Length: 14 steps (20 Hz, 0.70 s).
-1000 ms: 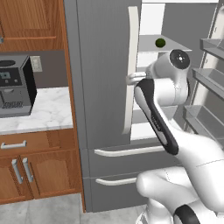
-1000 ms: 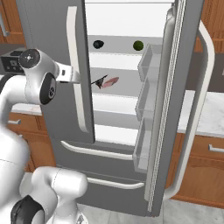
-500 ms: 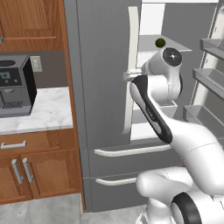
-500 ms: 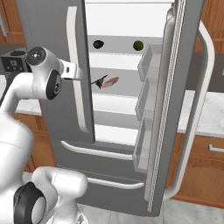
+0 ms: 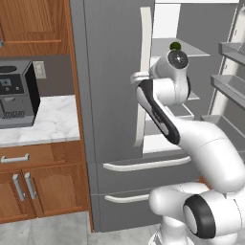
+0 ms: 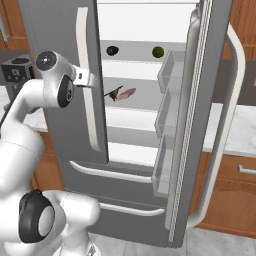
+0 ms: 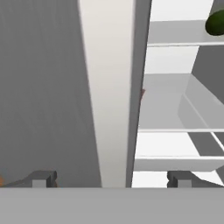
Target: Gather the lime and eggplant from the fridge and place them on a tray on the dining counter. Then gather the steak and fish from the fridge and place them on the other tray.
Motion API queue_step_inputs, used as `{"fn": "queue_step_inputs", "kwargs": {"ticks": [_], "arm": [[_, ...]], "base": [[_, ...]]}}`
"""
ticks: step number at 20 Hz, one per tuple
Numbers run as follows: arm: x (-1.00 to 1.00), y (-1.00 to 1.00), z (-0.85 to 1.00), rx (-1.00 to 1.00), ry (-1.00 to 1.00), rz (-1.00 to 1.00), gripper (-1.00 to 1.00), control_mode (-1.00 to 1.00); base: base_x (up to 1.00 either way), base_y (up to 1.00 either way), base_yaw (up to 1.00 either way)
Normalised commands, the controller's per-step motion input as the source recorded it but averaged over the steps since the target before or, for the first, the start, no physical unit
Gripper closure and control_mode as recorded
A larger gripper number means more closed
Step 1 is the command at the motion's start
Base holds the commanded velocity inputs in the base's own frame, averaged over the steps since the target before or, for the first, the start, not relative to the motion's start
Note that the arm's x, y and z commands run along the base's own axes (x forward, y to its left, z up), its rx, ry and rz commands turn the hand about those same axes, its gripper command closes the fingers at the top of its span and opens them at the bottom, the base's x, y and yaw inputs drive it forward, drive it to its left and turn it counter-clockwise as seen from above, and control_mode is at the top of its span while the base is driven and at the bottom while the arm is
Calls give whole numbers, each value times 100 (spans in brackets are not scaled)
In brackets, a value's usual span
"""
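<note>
Lime (image 6: 158, 52) and eggplant (image 6: 112, 50) sit apart on the upper shelf of the open fridge (image 6: 60, 60); steak and fish (image 6: 122, 93) lie one shelf below. Gripper (image 7: 111, 178), jaws wide apart, is still short of the white door handle (image 7: 109, 87).

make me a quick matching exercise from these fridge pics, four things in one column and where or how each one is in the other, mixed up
Things:
1. lime
2. eggplant
3. right fridge door
4. claw

Places or states:
A. swung wide open
B. open, in front of the left door's white handle
C. top shelf, right side
D. top shelf, left side

Pairs: 1-C, 2-D, 3-A, 4-B
</note>
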Motion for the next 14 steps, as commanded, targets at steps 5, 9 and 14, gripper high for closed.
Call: {"fn": "queue_step_inputs", "kwargs": {"ticks": [5, 9, 14], "arm": [[39, 1, -1, 0, 0, -1, -100, -100], [40, 2, -1, 0, 0, 0, -100, -100], [37, 1, -2, 0, 0, 0, -100, -100]], "base": [[0, 0, 0], [0, 0, 0], [0, 0, 0]]}}
